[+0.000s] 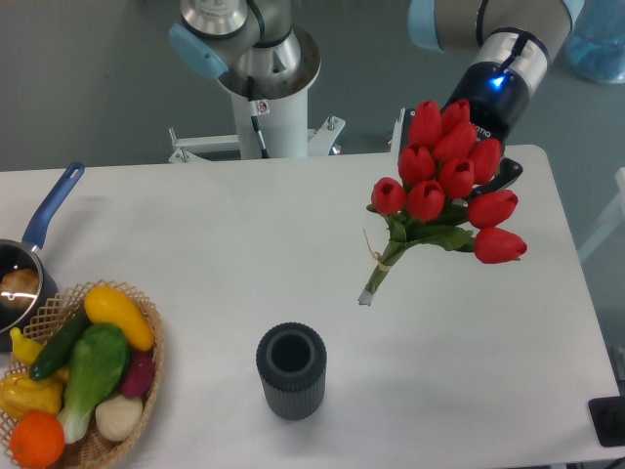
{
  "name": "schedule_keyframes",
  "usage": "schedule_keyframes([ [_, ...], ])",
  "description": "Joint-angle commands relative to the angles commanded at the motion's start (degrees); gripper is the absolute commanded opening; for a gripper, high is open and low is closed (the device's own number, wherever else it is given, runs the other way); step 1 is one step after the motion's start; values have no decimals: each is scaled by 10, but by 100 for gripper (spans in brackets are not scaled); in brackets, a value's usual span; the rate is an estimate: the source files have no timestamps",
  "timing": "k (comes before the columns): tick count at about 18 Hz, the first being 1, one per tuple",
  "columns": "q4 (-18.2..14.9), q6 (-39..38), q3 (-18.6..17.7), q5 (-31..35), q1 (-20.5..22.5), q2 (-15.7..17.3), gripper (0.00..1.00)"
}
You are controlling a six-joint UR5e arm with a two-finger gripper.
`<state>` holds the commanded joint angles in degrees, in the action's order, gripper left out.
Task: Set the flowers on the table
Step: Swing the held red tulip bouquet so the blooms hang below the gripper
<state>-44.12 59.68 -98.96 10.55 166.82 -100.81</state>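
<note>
The flowers (444,181) hang tilted above the right half of the white surface (244,244), red heads up toward the arm and the twine-tied stems angled down and left, their cut ends well above the top. The tool (488,161) sits behind the blooms (mostly hidden, one dark finger showing at the right), apparently clamped on the bunch. A dark ribbed cup (291,370) stands nearer the front edge, a vegetable basket (83,391) and a blue-handled pan (29,264) far left.

The gripper (488,161) at upper right is largely hidden behind the flowers (449,181); its jaws hold the bunch. The pot (20,278) and basket (146,376) are cut off by the left and bottom edges.
</note>
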Motion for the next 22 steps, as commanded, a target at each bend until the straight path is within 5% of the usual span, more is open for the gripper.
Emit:
schedule_keyframes([
  [15, -1, -6, 1, 66, 4, 17, 42],
  [22, -4, -4, 0, 254, -17, 50, 42],
])
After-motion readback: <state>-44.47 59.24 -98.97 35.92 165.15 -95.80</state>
